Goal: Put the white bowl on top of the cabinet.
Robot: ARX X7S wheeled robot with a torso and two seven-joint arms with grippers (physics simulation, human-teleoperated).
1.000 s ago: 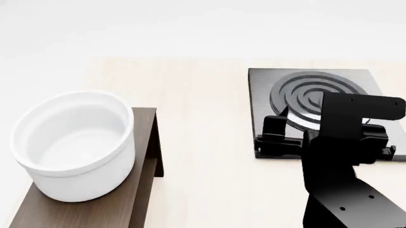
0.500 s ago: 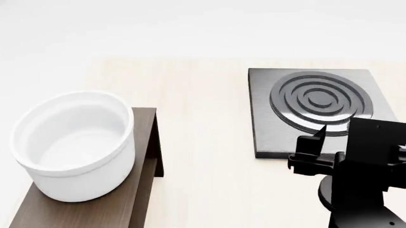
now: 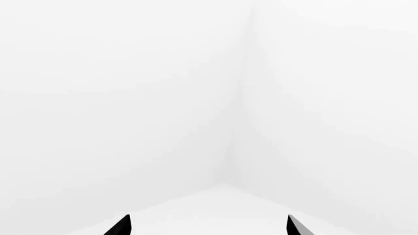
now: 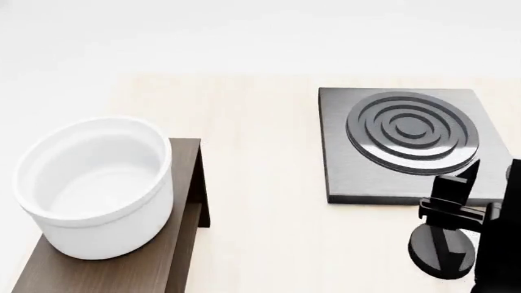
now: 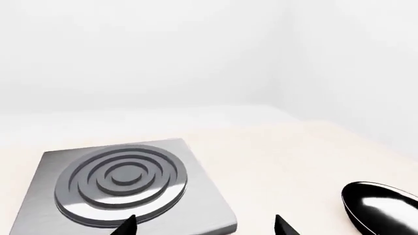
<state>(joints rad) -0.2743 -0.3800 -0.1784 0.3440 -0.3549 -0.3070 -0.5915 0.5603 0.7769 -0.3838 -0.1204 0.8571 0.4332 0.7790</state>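
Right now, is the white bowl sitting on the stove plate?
No, the white bowl stands on the cabinet, well apart from the stove plate.

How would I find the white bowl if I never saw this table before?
Look at the pale wooden table, then at the long dark brown cabinet on its left side. The white bowl sits on top of it: deep, glossy and plain white, unlike the flat grey stove plate with rings on the right.
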